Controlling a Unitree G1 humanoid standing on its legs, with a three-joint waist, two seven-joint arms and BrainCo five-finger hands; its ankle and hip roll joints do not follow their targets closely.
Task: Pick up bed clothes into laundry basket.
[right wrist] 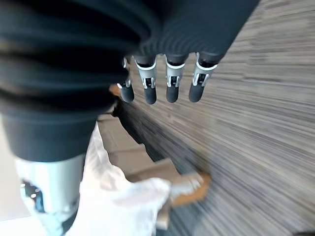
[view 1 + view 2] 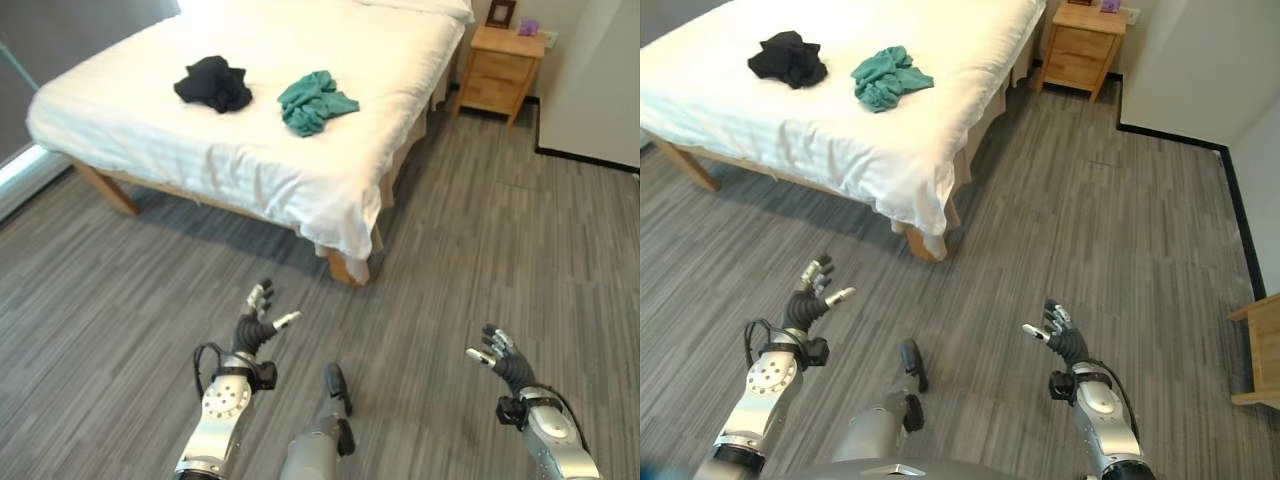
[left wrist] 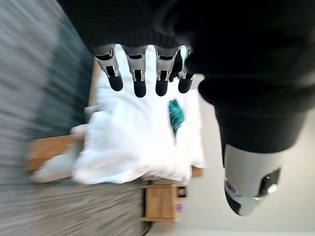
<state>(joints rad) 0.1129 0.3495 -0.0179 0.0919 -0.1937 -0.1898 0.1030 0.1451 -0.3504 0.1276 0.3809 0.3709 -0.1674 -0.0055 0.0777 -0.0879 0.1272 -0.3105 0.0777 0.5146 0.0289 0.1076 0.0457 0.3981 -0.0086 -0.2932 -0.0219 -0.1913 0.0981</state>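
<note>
A crumpled black garment [image 2: 214, 83] and a crumpled teal garment [image 2: 314, 101] lie side by side on a bed [image 2: 150, 130] with white sheets, far ahead of me. The teal garment [image 3: 175, 115] also shows past the fingers in the left wrist view. My left hand [image 2: 257, 322] hovers open over the grey floor, well short of the bed's near corner. My right hand [image 2: 497, 356] is open too, low at the right, over bare floor. Neither hand holds anything.
A wooden nightstand [image 2: 502, 66] stands beyond the bed at the back right, with a small frame and a purple item on top. A white wall or door panel [image 2: 600, 80] borders the right. Wood-grain floor [image 2: 480, 230] stretches between me and the bed. A wooden furniture edge [image 2: 1260, 345] sits at far right.
</note>
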